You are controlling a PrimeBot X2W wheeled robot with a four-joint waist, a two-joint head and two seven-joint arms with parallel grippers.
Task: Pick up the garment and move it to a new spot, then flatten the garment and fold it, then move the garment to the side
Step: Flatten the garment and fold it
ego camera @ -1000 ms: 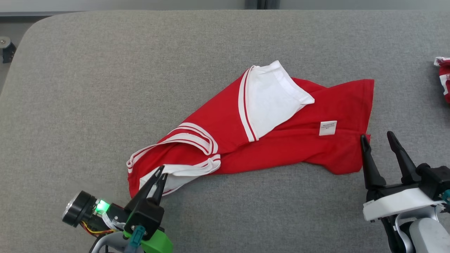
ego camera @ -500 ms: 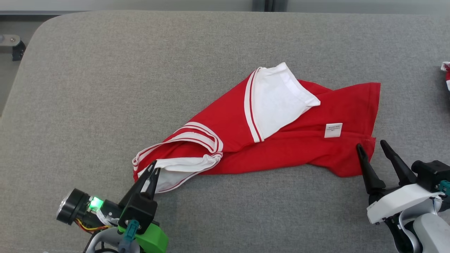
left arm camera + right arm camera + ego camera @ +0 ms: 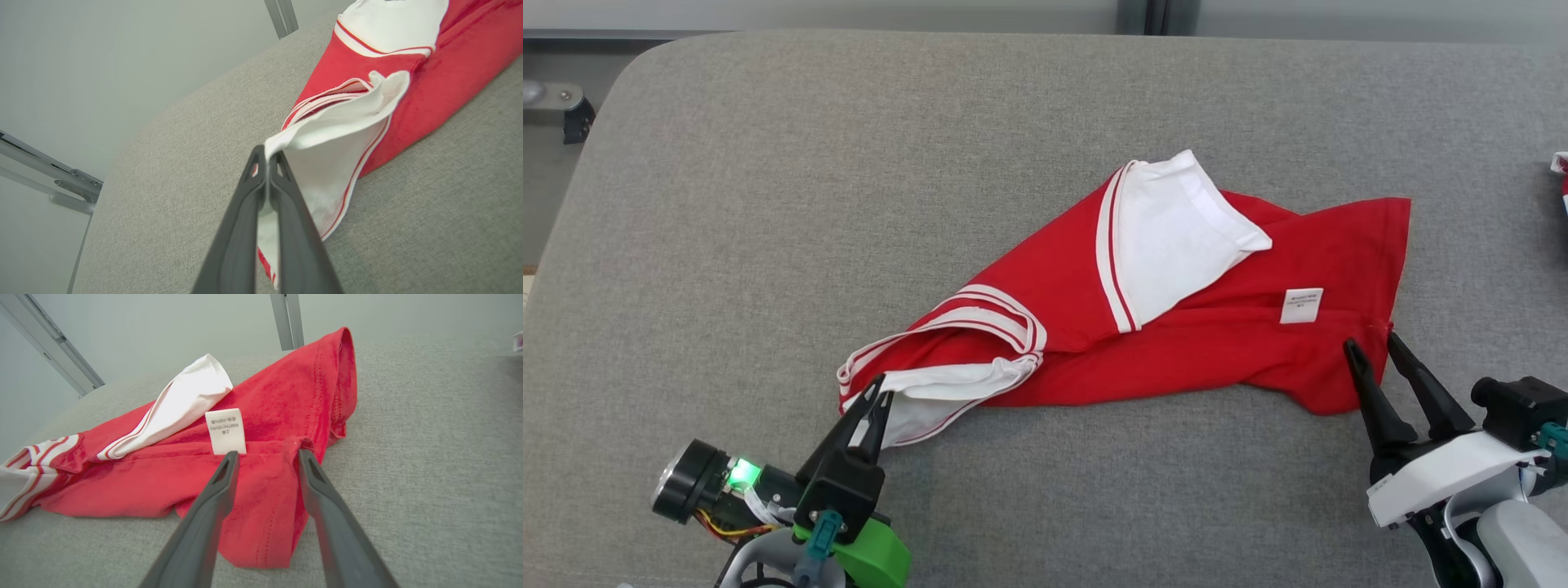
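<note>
While the left gripper (image 3: 882,390) clamps the crumpled garment (image 3: 1192,359) and the right gripper (image 3: 1370,340) stands open at its corner, flattening and folding remain undone.

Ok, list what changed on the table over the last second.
The right gripper narrowed its fingers and edged onto the right corner of the red and white garment; they now straddle that corner, not yet shut. The head camera also shifted. Unchanged: the left gripper stays shut on the garment's white edge, and the garment lies crumpled on the grey fabric-covered table.
</note>
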